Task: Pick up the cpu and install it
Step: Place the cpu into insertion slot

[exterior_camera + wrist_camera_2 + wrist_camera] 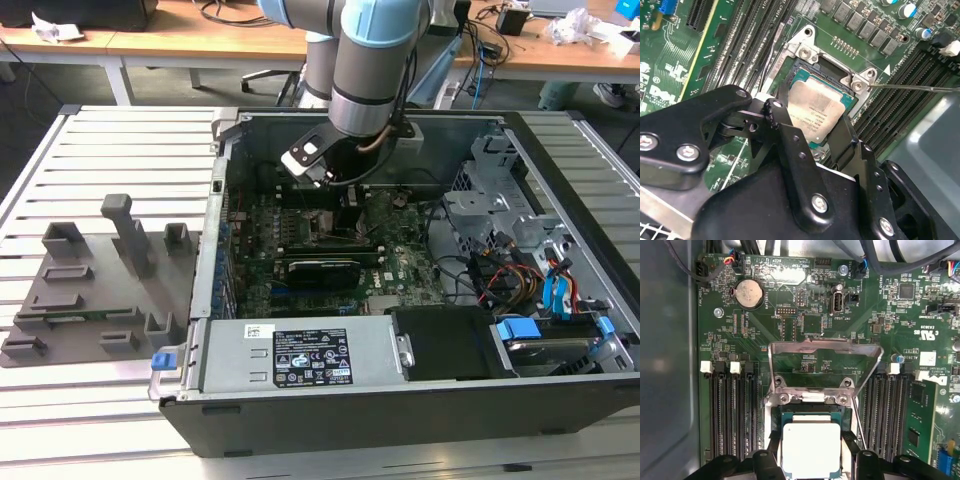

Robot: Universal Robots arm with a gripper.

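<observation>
Black linkage and screw heads of the gripper (812,122) loom closest in the second wrist view, and its jaws pinch the cpu (820,107) by two opposite edges. The chip, silver top upward, sits within the socket (807,52) frame on the green motherboard (805,270). From where I stand I can't say whether it rests on the contacts or hangs just above them.

My worry is the fit. If the chip is a touch skewed or tipped as it meets the socket, a corner could press on the contacts beneath and bend them. In the second wrist view it looks slightly tilted to the frame, though the angle of view may cause that. A squeeze that slips could also drop one edge first.

Just beyond, the metal load plate (825,342) stands swung open, and the thin retention lever (920,87) juts out beside it. Either could snag a finger or fall onto the chip if the case is jolted. Memory slots (732,415) flank the socket on both sides, near the gripper's links.

Hard to judge: the contacts under the chip are covered, and I can't make out any corner mark or notch. The chip's near end is cut off by the edge of the first wrist view and masked by the gripper body in the other. In the exterior view the arm (375,70) reaches down into the open computer case (215,200) and stands in front of that part of the board; the grey tray (90,290) lies well apart on the slatted table (60,150).
</observation>
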